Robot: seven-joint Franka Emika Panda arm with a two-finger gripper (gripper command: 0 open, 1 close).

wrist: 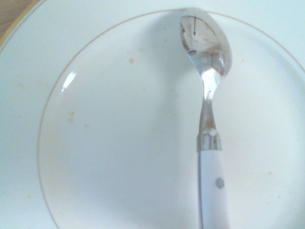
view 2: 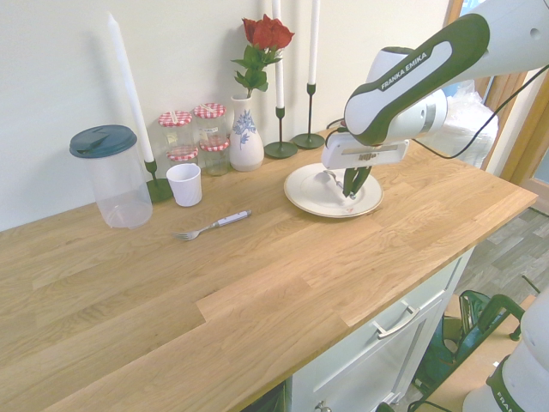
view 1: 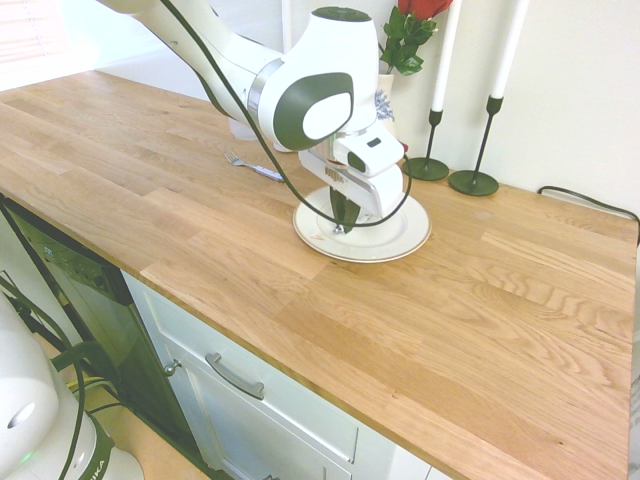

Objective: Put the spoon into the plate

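Observation:
The white plate (view 1: 402, 240) (view 2: 310, 201) with a thin gold rim line lies on the wooden counter, near the candlesticks. My gripper (view 1: 343, 222) (view 2: 350, 187) hangs just above the plate's middle, its dark fingers shut on the spoon. In the wrist view the spoon (wrist: 209, 119) shows a white handle and a shiny silver bowl. It lies low over the plate's (wrist: 119, 143) inner face, with the bowl reaching toward the gold line. In the second exterior view the spoon's bowl (view 2: 329, 178) pokes out beside the fingers.
A fork (view 1: 252, 167) (view 2: 211, 225) with a white handle lies on the counter away from the plate. Behind the plate stand two dark candlesticks (view 1: 474, 180), a vase with a rose (view 2: 246, 137), jars (view 2: 208, 129), a white cup (view 2: 184, 184) and a lidded plastic jug (view 2: 113, 176).

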